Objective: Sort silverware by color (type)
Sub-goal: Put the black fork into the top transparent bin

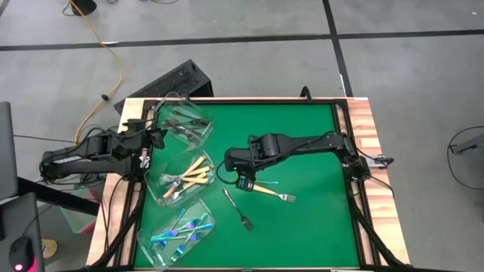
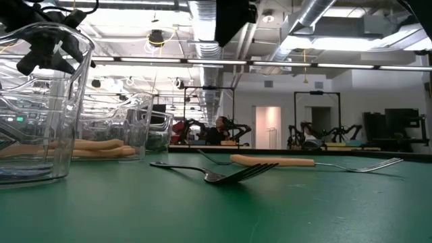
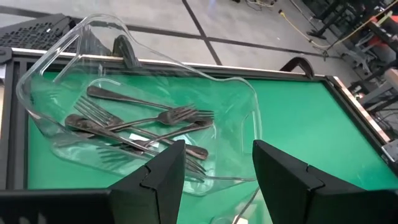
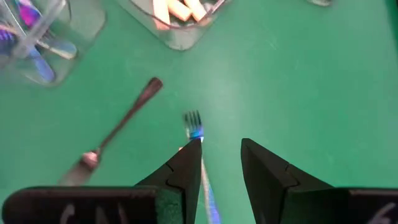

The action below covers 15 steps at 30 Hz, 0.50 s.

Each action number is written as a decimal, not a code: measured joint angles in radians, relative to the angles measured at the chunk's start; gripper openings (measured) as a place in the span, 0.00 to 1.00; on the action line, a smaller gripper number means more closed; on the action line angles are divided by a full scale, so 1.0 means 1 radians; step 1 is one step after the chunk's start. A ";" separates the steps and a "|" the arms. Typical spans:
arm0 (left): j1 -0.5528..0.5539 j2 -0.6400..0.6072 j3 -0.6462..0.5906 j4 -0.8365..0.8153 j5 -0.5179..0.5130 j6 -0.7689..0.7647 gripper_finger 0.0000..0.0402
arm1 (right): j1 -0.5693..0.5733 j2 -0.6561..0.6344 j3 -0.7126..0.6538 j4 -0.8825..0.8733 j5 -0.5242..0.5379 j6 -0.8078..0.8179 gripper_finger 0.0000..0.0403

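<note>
"Where is there room on the green bench [image 1: 318, 143]?"

"On the whole right side. Nothing lies there."

"What is in the way?"

"Three clear plastic tubs [image 1: 178, 181] sit in a row down the left side. Near the middle lie a dark grey metal fork [image 1: 237, 210], a fork with a tan handle [image 1: 272, 193] and a shiny blue fork [image 4: 199, 162], close together."

No legible text, seemingly, anywhere
</note>
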 joint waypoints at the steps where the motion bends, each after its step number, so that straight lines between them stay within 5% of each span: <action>1: 0.000 0.000 0.000 -0.001 0.001 0.000 0.43 | 0.000 0.000 0.000 0.007 0.000 0.009 0.33; 15: 0.000 0.000 0.000 -0.011 0.033 -0.044 0.43 | 0.124 0.067 0.000 0.200 0.009 0.151 0.33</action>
